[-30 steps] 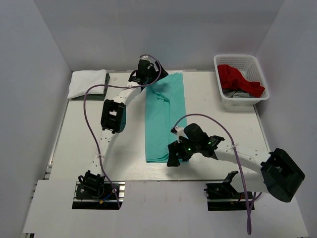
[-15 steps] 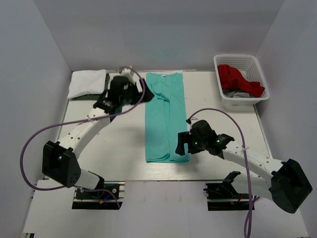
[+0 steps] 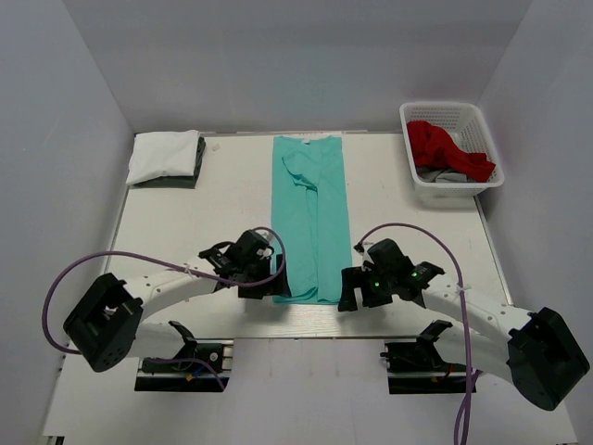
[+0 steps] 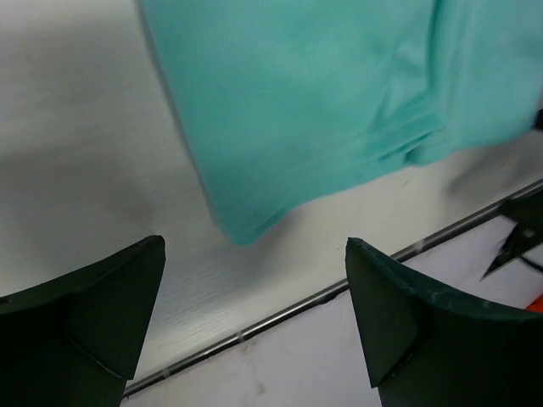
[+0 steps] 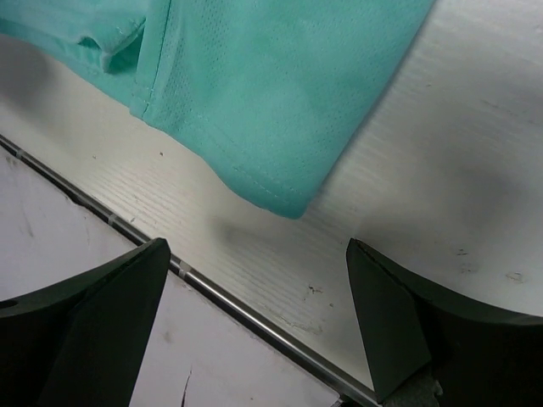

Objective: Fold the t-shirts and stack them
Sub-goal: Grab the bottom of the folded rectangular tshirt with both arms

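Observation:
A teal-green t-shirt (image 3: 310, 218), folded into a long strip, lies down the middle of the table. My left gripper (image 3: 270, 288) is open just off its near left corner. In the left wrist view that corner (image 4: 246, 225) lies ahead of the open left gripper (image 4: 254, 248). My right gripper (image 3: 350, 295) is open beside the near right corner. The right wrist view shows this hem corner (image 5: 284, 199) just beyond the open right gripper (image 5: 257, 248). Neither gripper holds anything. A folded white t-shirt (image 3: 165, 154) rests on a dark grey one (image 3: 199, 159) at the back left. A red t-shirt (image 3: 447, 148) sits in the basket.
The white lattice basket (image 3: 485, 127) stands at the back right, with grey cloth (image 3: 445, 174) under the red shirt. The table's front metal edge (image 4: 280, 315) runs just below both grippers and also shows in the right wrist view (image 5: 229, 303). Walls close in the sides and back.
My left arm has swung from the far end of the teal shirt to its near left corner. My right gripper has shifted slightly toward the near right corner.

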Controlling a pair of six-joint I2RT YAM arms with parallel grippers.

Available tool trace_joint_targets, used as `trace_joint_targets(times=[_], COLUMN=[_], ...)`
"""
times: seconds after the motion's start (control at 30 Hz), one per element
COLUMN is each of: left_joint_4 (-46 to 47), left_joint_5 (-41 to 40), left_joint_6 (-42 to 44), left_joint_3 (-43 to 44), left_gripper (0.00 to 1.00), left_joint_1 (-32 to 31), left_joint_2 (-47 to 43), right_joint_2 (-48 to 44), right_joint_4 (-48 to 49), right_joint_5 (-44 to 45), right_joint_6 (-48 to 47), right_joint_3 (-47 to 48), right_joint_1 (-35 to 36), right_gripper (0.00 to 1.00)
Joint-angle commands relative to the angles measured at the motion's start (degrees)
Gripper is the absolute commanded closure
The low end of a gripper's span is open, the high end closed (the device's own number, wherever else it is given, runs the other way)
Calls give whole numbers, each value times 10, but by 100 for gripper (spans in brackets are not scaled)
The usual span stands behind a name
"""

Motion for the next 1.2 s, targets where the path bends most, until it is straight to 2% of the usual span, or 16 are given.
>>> trace_joint_targets(times=[0.0,0.1,0.27,0.37,0.47,0.53,0.57,0.6,0.63,0.67,0.73,0.77,0.83,1.07,1.17], left_joint_4=[-21,-26,-45,-39,-55,-55,-55,-55,-55,-55,-55,-63,-71,-86,-108], left_joint_5=[8,8,-57,-57,-76,-82,-82,-89,-96,-96,-103,-108,-115,-121,-175], left_joint_6=[-17,-17,-11,11,21,27,27,27,27,27,27,27,27,20,8], left_joint_3=[-24,-18,-4,13,35,35,35,41,41,47,54,54,68,127,170], left_gripper=[4,16,25,39,61,63,64,67,76,82,95,100,100,100,100], left_joint_1=[-27,-43,-56,-56,-56,-56,-56,-56,-56,-56,-56,-56,-56,-48,-43], left_joint_2=[-1,29,64,101,132,139,139,139,146,146,146,146,146,116,125], right_joint_2=[4,15,24,33,45,57,61,71,73,76,80,84,80,56,69], right_joint_4=[27,38,66,70,83,88,96,106,112,125,135,131,127,121,113], right_joint_5=[-36,-35,-27,-21,-12,-8,-3,1,6,24,37,39,41,81,121], right_joint_6=[-9,-2,3,6,7,9,11,22,26,31,36,33,19,15,33], right_joint_3=[-6,-15,-22,-22,-24,-23,-23,-22,-24,-27,-26,-23,-8,41,81], right_joint_1=[-2,-4,-5,-5,-5,-5,-5,-5,-5,-5,-5,-5,-4,-5,-5], right_gripper=[10,10,10,16,31,38,45,49,54,65,75,90,100,100,100])
